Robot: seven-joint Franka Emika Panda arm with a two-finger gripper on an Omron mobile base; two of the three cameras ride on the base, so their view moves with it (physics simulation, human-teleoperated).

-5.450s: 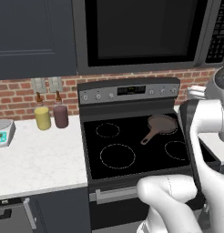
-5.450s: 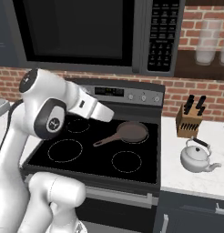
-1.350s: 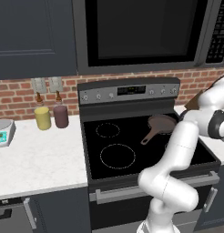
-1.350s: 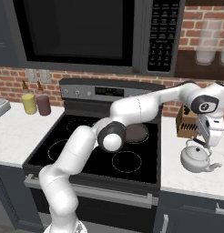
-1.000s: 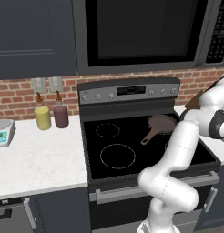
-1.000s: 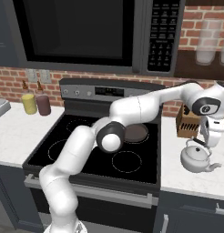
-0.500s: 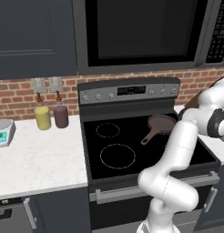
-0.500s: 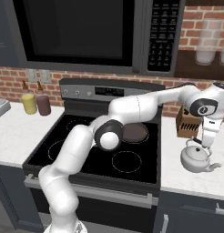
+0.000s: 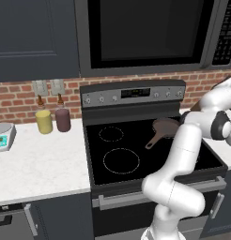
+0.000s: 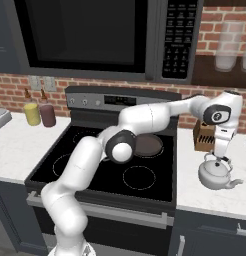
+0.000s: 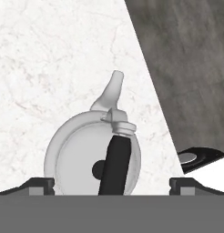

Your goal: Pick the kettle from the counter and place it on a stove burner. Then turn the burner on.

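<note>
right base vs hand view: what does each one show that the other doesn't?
Right base alone: the black glass cooktop, the brown round skillet, the wooden knife block, and yellow and maroon jars by the brick wall. Hand view alone: the dark floor past the counter edge, and the kettle's black handle running lengthwise between the open gripper's fingertips. Both: the small rounded silvery-white kettle on the white speckled counter, directly under the hand.

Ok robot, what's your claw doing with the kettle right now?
Claw open, above the kettle. Kettle sitting on the counter, not grabbed. Skillet on the stove.
</note>
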